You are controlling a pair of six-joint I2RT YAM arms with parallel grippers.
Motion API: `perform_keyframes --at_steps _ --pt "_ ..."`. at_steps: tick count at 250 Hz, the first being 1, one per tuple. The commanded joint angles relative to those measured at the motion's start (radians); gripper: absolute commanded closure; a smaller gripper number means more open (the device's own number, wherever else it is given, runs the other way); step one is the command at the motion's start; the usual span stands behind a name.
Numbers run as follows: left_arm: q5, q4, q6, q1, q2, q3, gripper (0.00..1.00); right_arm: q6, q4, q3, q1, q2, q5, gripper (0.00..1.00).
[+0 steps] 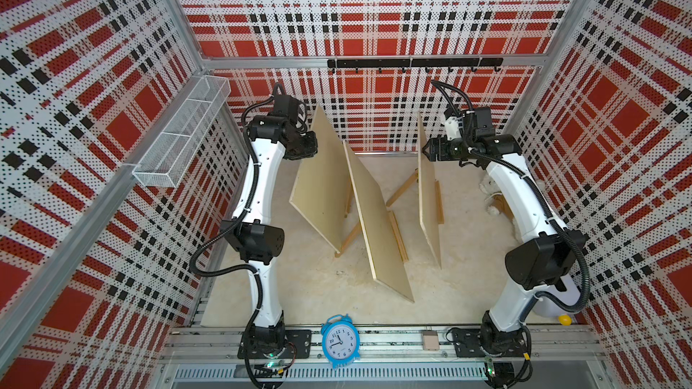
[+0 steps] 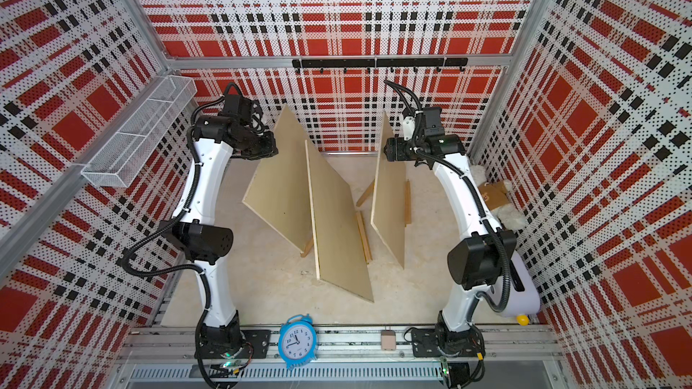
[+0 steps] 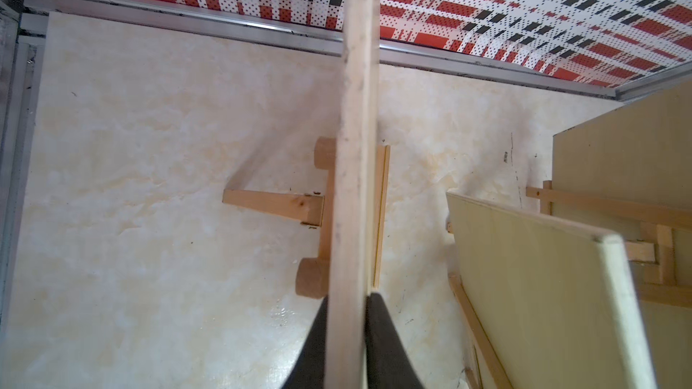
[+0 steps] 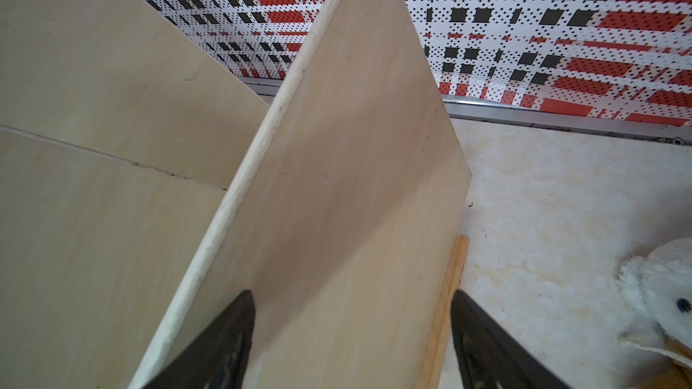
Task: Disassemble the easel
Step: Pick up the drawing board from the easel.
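Plywood is what I am handling: three pale rectangular plywood boards lean on small light-wood easels across the cream marbled tabletop [image 1: 299, 286]. My left gripper [image 3: 346, 295] is pinched onto the top edge of the left plywood board [image 1: 322, 185], one black finger on each face. Its light-wood easel [image 3: 284, 205] sits directly beneath in the left wrist view. My right gripper [image 4: 351, 293] stands wide at the top edge of the right plywood board [image 1: 427, 196], gripping nothing. The middle plywood board [image 1: 378, 226] stands between them, untouched. I judge this to be the step of lifting the first board off its stand. Next I would raise the left board straight up, clear of the ledge, and hold it off the middle board close beside it. A tilt could tip the easel.
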Motion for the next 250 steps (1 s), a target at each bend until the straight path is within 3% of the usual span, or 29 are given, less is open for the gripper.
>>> perform_keyframes --at_steps 1,178,250 --pt "-0.105 -0.025 -0.005 -0.014 -0.025 0.007 1.00 -0.030 0.014 0.006 0.005 0.006 -0.025 0.16" --pt "-0.180 0.057 -0.028 -0.143 -0.179 -0.010 1.00 -0.031 0.084 -0.126 0.003 -0.080 -0.065 0.16" --pt "-0.156 0.156 -0.033 -0.148 -0.324 -0.125 1.00 -0.021 0.111 -0.177 0.003 -0.116 -0.083 0.16"
